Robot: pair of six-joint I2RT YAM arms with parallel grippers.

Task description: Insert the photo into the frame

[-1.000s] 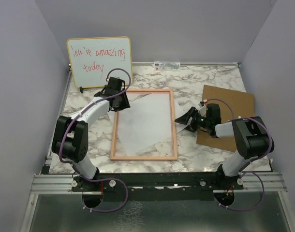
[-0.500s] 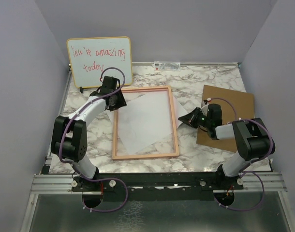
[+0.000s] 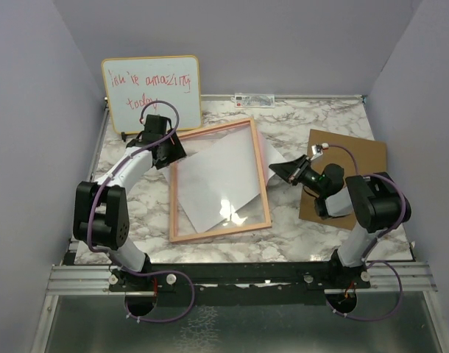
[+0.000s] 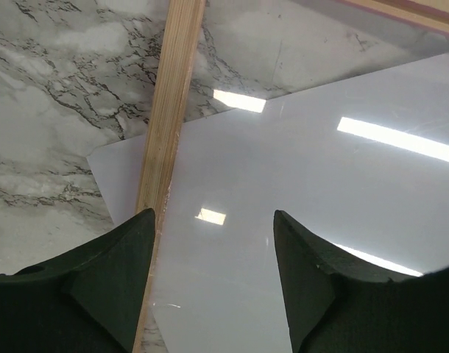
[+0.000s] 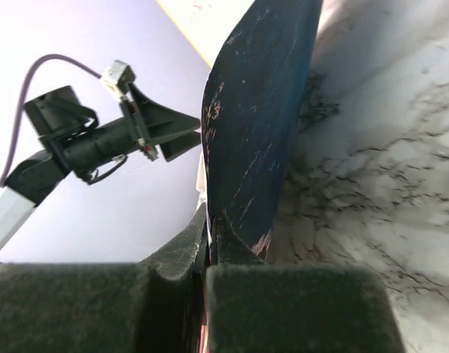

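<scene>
I judge the job well short of halfway. My right claw (image 5: 210, 224) is pressed together on one edge of the large paper photo (image 5: 261, 118). The dark blue printed face curls up just ahead of the claw, with scuffed pale flecks on it. From above, the rest of the sheet runs away from that claw, plain white side up, across the opening of the thin pinkish light-wood frame (image 3: 266, 193). It sits askew, not square to the rails.

My left claw (image 4: 213, 220) is spread wide and holds nothing. One straight-grained wooden rail of the frame runs down to the inner edge of its left finger. Just ahead of the claw, a white corner of the photo pokes out past that rail onto the grey-veined marble counter (image 4: 55, 88). Lamp reflections cross both sheet and marble there, so I take it the glossy clear pane lies over the paper. If so, the photo is under the frame and not seated in it.

The flat matte brown backing board (image 3: 353, 158) lies off the frame, on the counter behind the right claw and partly under that arm.

What remains is to line the limp sheet up inside the rails, then fit the board.
</scene>
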